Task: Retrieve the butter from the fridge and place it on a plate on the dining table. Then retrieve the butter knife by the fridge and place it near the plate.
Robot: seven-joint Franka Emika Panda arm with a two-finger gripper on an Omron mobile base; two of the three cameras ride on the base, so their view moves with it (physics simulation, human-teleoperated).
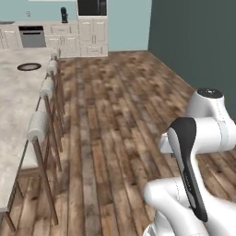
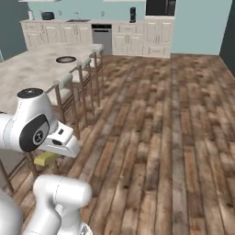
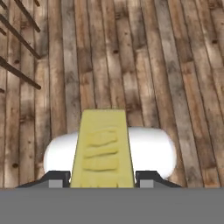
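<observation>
The butter (image 3: 103, 148), a pale-yellow stick, lies between my two dark fingertips (image 3: 57, 179) in the hand view, with my gripper (image 3: 103, 179) shut on it above the wooden floor. From the right base view the butter (image 2: 46, 159) peeks out under my white hand, low beside the dining table (image 2: 32, 69). The round dark-rimmed plate (image 1: 29, 67) rests far along the beige marbled dining table (image 1: 14, 101), well ahead of my hand; the same plate (image 2: 66, 59) shows in the right base view. The fridge and the butter knife are out of view.
White-cushioned stools (image 1: 39, 126) on wooden legs line the table's edge between me and the tabletop. Cream cabinets with a grey dishwasher (image 1: 32, 36) stand at the far wall. A dark wall (image 1: 198, 41) closes the right side. Wide wooden floor (image 1: 115, 115) lies ahead.
</observation>
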